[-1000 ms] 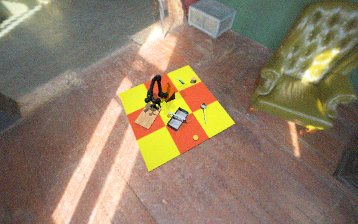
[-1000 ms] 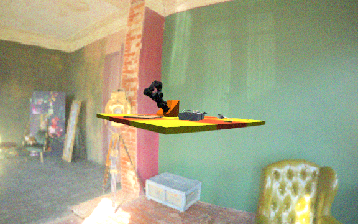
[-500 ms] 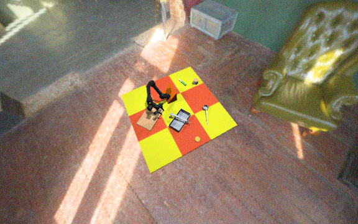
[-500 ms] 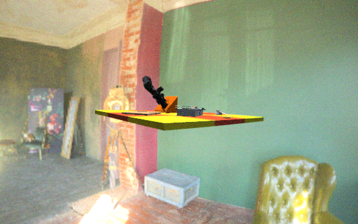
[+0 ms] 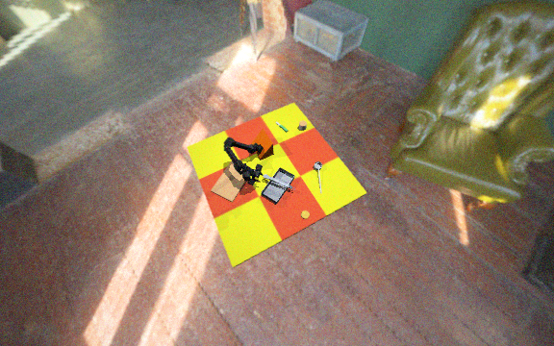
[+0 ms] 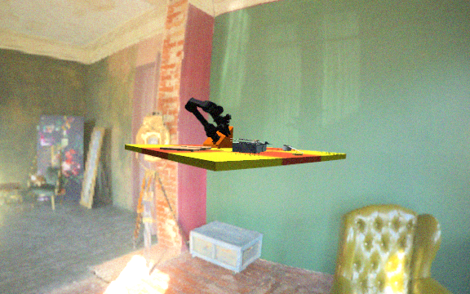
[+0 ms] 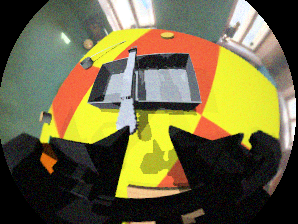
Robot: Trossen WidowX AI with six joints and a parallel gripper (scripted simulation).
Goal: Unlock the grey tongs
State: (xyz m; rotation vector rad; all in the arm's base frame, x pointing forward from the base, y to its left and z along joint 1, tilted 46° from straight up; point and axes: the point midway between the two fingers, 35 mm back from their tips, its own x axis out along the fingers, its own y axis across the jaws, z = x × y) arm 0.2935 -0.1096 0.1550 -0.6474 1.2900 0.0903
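The grey tongs (image 5: 277, 181) (image 6: 245, 140) (image 7: 129, 75) lie across the dark roasting tin (image 5: 272, 192) (image 6: 249, 147) (image 7: 165, 105), with one end overhanging the side nearest the gripper. My gripper (image 5: 261, 174) (image 7: 149, 128) is open, with nothing between its fingers. In the wrist view the overhanging end of the tongs shows just beyond the left fingertip, not between the tips. The wooden board (image 5: 229, 188) (image 6: 184, 148) (image 7: 155, 191) lies flat, partly hidden by the arm. Whether the tongs' arms are locked is too small to tell.
A long-handled ladle (image 5: 317, 166) (image 7: 86, 63) lies beyond the tin. A round yellowish disc (image 5: 305, 214) (image 7: 167, 35) lies near the table edge. A green pen-like thing (image 5: 282, 127) and a small brown cylinder (image 5: 302, 126) are at a far corner. An orange block (image 5: 264, 143) stands by the arm's base.
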